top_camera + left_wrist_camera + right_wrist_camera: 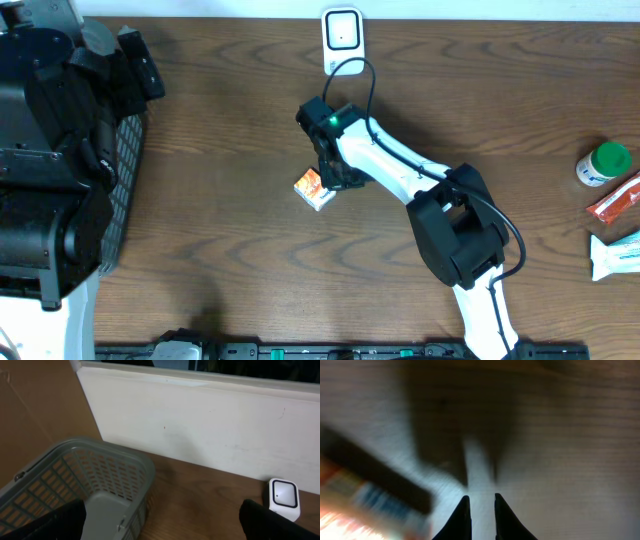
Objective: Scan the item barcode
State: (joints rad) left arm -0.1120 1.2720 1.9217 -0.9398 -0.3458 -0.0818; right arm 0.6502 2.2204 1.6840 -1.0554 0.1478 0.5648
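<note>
While the carton lies beside the right hand, nothing is gripped

Although the right hand [480, 502] is drawn nearly shut, only a thin strip of bare desk is seen between its fingers [464, 510], and nothing is held. The small orange-and-white carton [315, 187] is found near the middle of the desk [220, 110]. It sits just beside that hand, on the side toward the left edge and slightly toward the near edge. In the right wrist view it is blurred and lies off to one side of the fingertips, not between them. Its long axis is set askew to the desk edges. A grasp is therefore judged to need the fingers reopened and shifted over the carton.

The right arm is much the nearer. The left hand [160, 510] is held wide open and empty near the far left corner. The white scanner [342, 30] stands at the far edge, almost straight beyond the carton. Nothing is seen inside the visible part of the grey basket [110, 450] at the left edge. Which face carries the barcode cannot be told.
</note>
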